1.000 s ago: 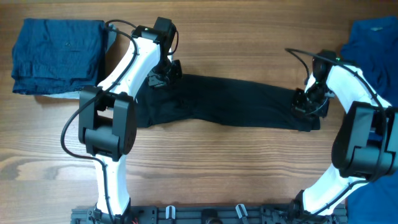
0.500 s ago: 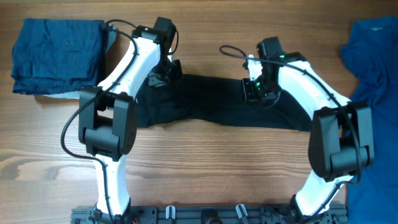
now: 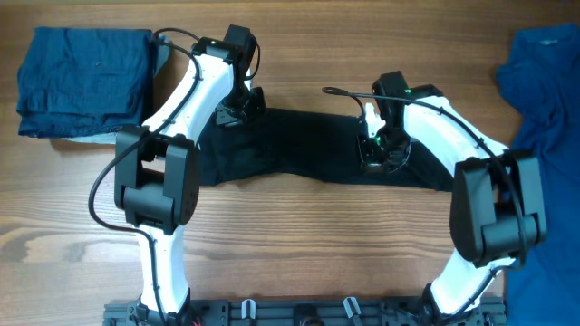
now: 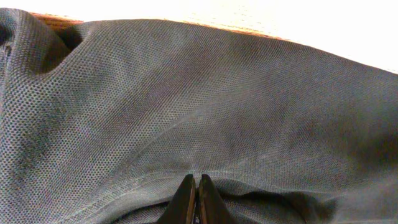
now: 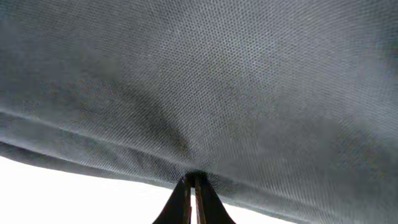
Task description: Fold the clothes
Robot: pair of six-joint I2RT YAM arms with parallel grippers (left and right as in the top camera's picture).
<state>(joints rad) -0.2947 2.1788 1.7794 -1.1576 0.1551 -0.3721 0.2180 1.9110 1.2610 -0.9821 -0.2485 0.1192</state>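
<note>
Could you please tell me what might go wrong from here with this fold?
The right gripper pinches only a thin edge of the black shirt, so the fabric could slip free mid-fold. The left gripper grips the opposite end; uneven smoothing may bunch the cloth between them.

Black shirt (image 3: 308, 149) in long narrow band

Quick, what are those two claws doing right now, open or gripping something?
Left claw: closed, pinching the black shirt.
Right claw: closed, smoothing the same black shirt.
</note>
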